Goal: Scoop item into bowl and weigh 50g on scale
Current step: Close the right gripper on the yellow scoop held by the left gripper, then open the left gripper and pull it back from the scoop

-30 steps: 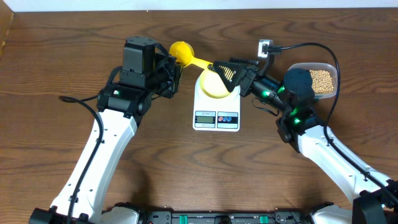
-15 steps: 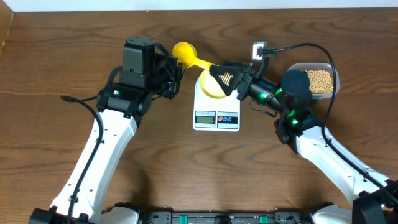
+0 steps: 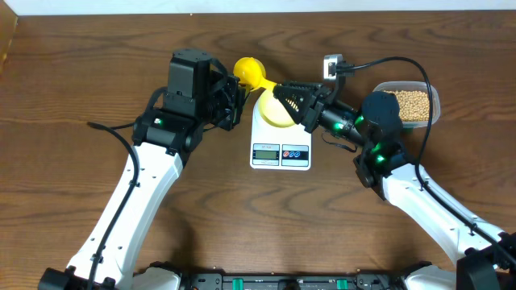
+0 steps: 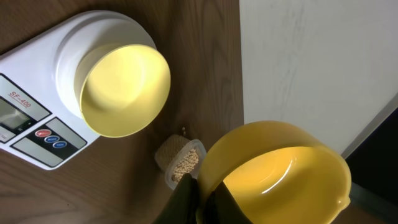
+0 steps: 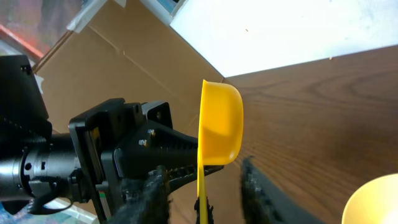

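The bright yellow scoop (image 3: 249,72) hangs empty above the table's far side, and my left gripper (image 3: 232,98) is shut on it just below the cup (image 4: 280,168). Its handle (image 5: 202,190) runs between the fingers of my right gripper (image 5: 204,171), which stand open with a gap on each side. In the overhead view the right gripper (image 3: 285,94) hovers over the bowl's far rim. The pale yellow-green bowl (image 3: 276,113) sits empty on the white scale (image 3: 280,151). The beans (image 3: 414,105) fill a clear tub at the right.
The clear tub (image 4: 181,163) of beans stands to the right of the scale, well in from the table's far edge. A white wall (image 4: 311,56) rises behind the table. A cable (image 3: 403,60) loops over the right arm. Bare wood lies in front of the scale.
My right gripper moved left onto the scoop's handle and its jaws narrowed from wide open. The left arm shifted slightly right with the scoop.
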### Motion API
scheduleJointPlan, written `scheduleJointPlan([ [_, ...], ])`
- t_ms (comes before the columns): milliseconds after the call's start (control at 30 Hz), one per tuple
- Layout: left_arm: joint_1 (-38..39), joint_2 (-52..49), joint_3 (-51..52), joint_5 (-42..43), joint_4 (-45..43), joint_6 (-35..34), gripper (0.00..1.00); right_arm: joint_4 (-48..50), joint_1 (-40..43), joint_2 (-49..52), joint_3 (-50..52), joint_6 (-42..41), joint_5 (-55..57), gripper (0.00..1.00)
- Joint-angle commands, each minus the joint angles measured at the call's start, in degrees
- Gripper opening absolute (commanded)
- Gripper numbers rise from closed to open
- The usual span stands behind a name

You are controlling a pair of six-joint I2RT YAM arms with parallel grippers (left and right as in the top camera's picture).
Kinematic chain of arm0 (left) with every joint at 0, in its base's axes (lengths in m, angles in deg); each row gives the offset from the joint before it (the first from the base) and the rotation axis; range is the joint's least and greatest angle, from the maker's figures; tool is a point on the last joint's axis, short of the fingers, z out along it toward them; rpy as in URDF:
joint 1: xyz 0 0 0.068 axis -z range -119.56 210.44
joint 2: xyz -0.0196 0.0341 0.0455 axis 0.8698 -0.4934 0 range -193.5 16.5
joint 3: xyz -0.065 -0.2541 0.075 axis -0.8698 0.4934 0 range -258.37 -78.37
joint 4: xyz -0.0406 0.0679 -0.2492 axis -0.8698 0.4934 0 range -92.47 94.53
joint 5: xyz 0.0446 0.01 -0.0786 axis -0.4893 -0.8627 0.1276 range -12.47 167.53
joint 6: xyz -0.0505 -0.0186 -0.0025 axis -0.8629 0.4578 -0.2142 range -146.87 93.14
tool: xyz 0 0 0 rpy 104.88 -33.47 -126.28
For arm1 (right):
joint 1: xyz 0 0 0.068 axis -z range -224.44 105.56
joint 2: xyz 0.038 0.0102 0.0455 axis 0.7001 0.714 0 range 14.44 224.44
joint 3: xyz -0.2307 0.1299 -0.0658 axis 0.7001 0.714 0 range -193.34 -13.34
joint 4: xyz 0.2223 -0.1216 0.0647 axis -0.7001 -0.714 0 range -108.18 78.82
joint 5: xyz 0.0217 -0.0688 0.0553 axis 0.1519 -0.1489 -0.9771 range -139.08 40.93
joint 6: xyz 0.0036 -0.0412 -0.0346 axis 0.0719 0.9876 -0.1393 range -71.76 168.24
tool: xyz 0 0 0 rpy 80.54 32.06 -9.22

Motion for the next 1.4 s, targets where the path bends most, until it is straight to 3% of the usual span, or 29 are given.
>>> scheduleJointPlan([
  [0, 0.07, -0.61, 0.26, 0.68, -0.24, -0.55, 0.08, 0.24, -0.46, 0.17, -1.07, 0.85, 0.31, 0.30],
  [967, 1.29, -0.61, 0.26, 0.57, -0.35, -5.99, 0.08, 2.75, -0.50, 0.17, -1.07, 0.83, 4.20, 0.24],
  [1233, 1.29, -0.61, 0.26, 0.15, -0.37, -6.34, 0.08, 2.75, -0.50, 0.17, -1.07, 0.83, 4.39, 0.18],
  [1367, 1.29, -0.61, 0.26, 0.00, -0.37, -6.32, 0.08, 2.73, -0.50, 0.17, -1.07, 0.83, 4.48, 0.07],
])
